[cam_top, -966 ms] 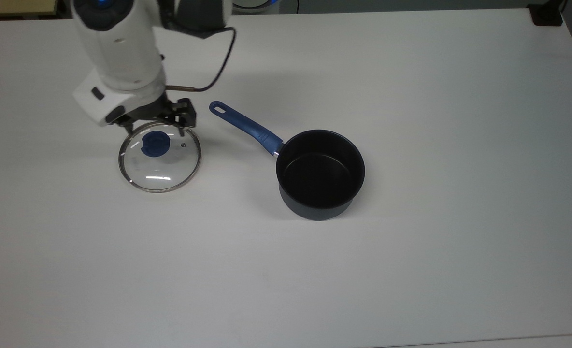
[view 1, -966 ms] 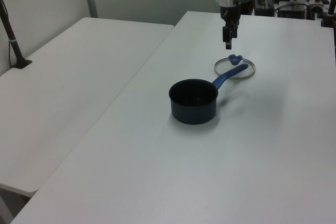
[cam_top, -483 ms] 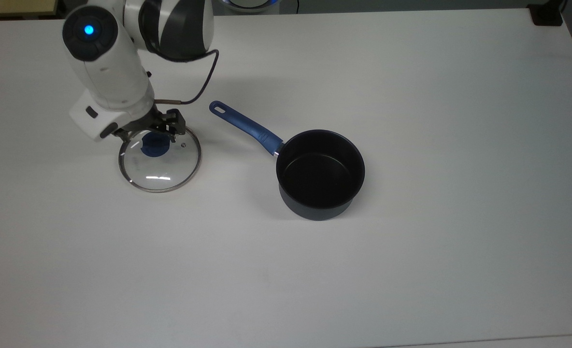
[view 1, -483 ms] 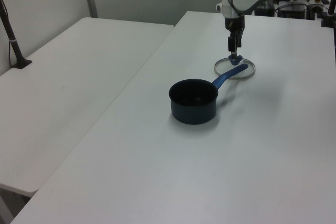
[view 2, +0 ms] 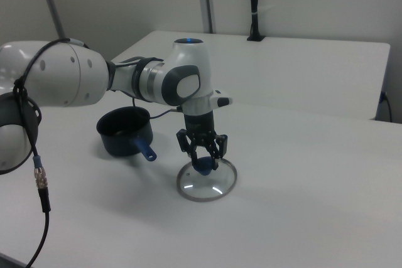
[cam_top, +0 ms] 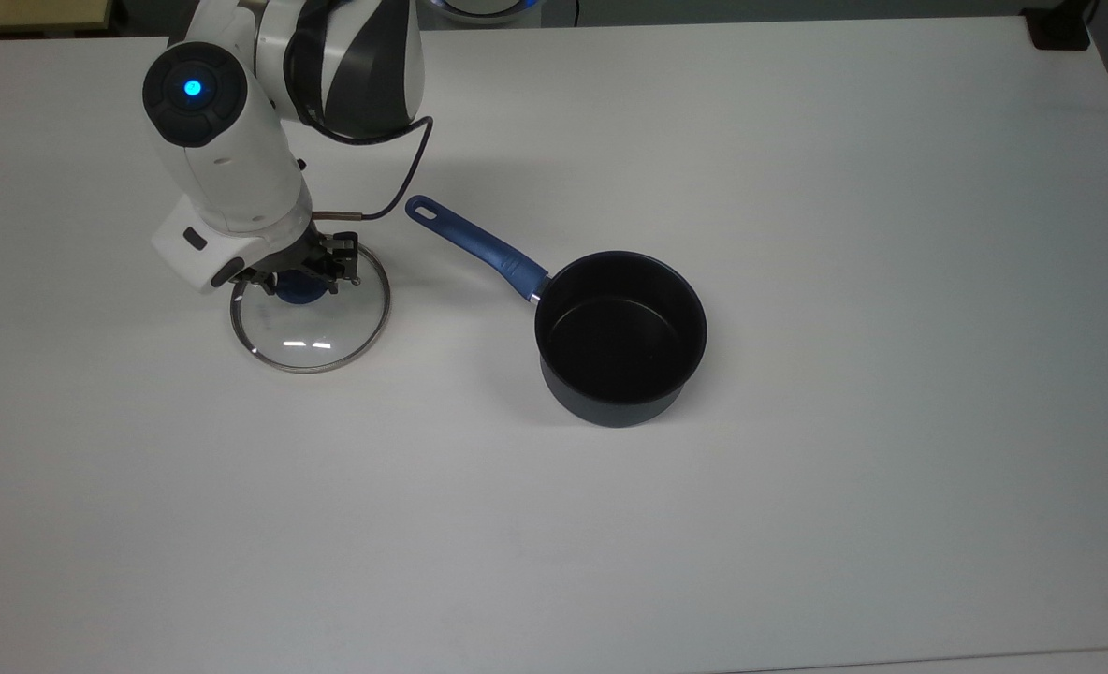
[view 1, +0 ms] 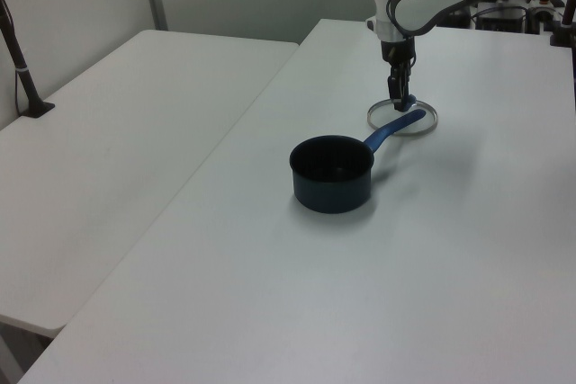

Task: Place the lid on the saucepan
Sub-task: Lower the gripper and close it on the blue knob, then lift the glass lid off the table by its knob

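Note:
The lid point(cam_top: 315, 332) is clear glass with a metal rim and lies flat on the white table at the top view's left. My gripper point(cam_top: 298, 279) is low over its blue knob point(cam_top: 294, 294), open, with one finger on each side of the knob. The right view shows the same: the gripper point(view 2: 203, 161) straddles the knob above the lid point(view 2: 210, 183). The dark saucepan point(cam_top: 619, 332) stands upright and empty to the top view's right of the lid, its blue handle point(cam_top: 474, 245) pointing toward the lid. In the left view the gripper point(view 1: 397, 107) stands over the lid point(view 1: 423, 120), behind the saucepan point(view 1: 331, 173).
The white table point(cam_top: 797, 515) stretches wide around both things. A second table point(view 1: 108, 132) adjoins it on the left view's left, with a black post point(view 1: 18, 51) clamped to it. A black clamp point(cam_top: 1059, 28) sits at the top view's far right corner.
My gripper has come down from above the lid's far edge onto the knob, its fingers now beside it. Lid and saucepan have not moved.

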You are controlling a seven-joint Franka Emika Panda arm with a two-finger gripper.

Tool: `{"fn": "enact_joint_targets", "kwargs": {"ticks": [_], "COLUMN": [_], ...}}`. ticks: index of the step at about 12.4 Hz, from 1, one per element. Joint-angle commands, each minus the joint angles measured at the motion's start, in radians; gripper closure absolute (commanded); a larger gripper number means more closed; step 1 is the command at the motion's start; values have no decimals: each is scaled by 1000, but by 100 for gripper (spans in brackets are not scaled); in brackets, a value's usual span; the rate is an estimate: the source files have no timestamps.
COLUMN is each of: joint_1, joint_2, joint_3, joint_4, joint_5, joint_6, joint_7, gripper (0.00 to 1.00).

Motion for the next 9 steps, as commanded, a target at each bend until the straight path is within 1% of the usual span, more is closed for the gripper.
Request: {"fn": "enact_joint_targets", "kwargs": {"ticks": [1,3,4,7,9], "joint_1": [9,6,4,6,9], "joint_2": [-12,-26,-33,-47,-49], "joint_3": [-7,-7,-7,-6,5], "joint_4": [-12,-9,9,109,147], "joint_5": [-8,-5,-3,16,18], "joint_6": [15,9,-14,-103,-134], "joint_7": [-29,-26,-19,-14,13], "gripper": [60,61,62,66,68]}}
